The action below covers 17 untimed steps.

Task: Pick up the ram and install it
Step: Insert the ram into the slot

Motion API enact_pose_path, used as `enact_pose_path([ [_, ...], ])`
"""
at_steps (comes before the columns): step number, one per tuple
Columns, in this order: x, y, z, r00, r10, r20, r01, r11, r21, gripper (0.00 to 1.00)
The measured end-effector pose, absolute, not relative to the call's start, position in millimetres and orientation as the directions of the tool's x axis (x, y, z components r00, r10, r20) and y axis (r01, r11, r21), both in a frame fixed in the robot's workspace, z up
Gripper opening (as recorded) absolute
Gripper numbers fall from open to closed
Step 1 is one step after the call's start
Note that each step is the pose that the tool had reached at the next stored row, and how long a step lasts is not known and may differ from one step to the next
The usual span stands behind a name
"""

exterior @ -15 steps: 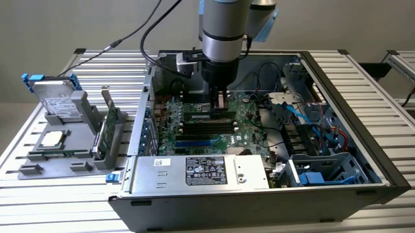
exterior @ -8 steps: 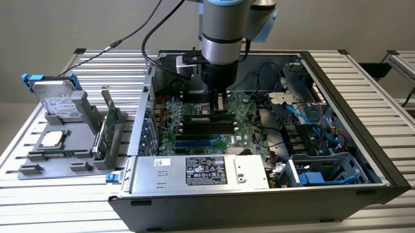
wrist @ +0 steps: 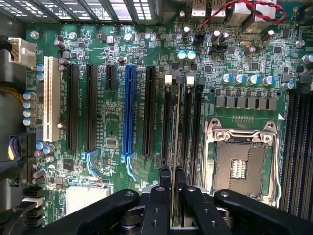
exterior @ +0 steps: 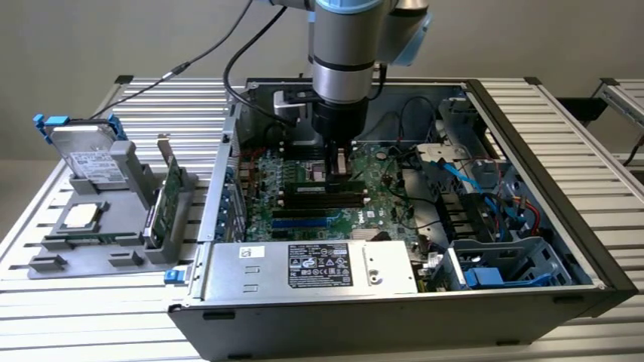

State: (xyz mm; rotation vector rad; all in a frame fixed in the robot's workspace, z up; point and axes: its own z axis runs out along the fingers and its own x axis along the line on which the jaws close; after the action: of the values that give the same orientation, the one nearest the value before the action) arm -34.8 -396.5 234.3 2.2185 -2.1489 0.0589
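Observation:
My gripper [exterior: 340, 167] reaches down into the open computer case [exterior: 523, 188], just above the black memory slots [exterior: 322, 196] of the green motherboard [exterior: 378, 215]. In the wrist view the gripper [wrist: 172, 172] is shut on the ram [wrist: 176, 127], a thin board seen edge-on. The stick runs straight out from between the black fingers [wrist: 165, 177] and lies in line with the long black memory slots [wrist: 188, 127] beside the processor socket [wrist: 239, 161]. Whether the ram's lower edge touches a slot, I cannot tell.
A silver power supply [exterior: 312, 268] fills the case's near side, and a drive cage with blue cables [exterior: 493, 226] is on the exterior view's right. Outside the case, a grey stand [exterior: 96, 226] holds a hard drive [exterior: 89, 158] and a green card [exterior: 169, 192]. Expansion slots [wrist: 129, 107] lie beside the memory slots.

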Motion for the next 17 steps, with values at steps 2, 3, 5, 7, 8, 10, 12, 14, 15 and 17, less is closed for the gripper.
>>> enact_pose_path([
  [2,-34.8,-396.2,232.3,0.032,-0.997,0.071,-0.999,-0.032,0.011,0.15],
  [3,-34.8,-396.0,231.3,0.032,-0.997,0.075,-0.999,-0.032,0.011,0.15],
  [5,-34.7,-395.9,230.4,0.032,-0.996,0.080,-0.999,-0.032,0.012,0.15],
  [7,-34.8,-396.0,230.3,0.032,-0.996,0.082,-0.999,-0.032,0.013,0.15],
  [8,-34.8,-396.0,230.3,0.032,-0.996,0.083,-0.999,-0.031,0.013,0.15],
  [10,-34.8,-395.9,229.6,0.032,-0.996,0.084,-0.999,-0.031,0.014,0.15],
  [12,-34.8,-395.9,228.2,0.033,-0.996,0.084,-0.999,-0.031,0.014,0.15],
  [14,-34.8,-395.9,226.6,0.033,-0.996,0.085,-0.999,-0.031,0.014,0.15],
  [15,-34.8,-395.9,225.7,0.033,-0.996,0.085,-0.999,-0.031,0.014,0.15],
  [17,-34.8,-395.9,223.8,0.033,-0.996,0.086,-0.999,-0.031,0.015,0.15],
])
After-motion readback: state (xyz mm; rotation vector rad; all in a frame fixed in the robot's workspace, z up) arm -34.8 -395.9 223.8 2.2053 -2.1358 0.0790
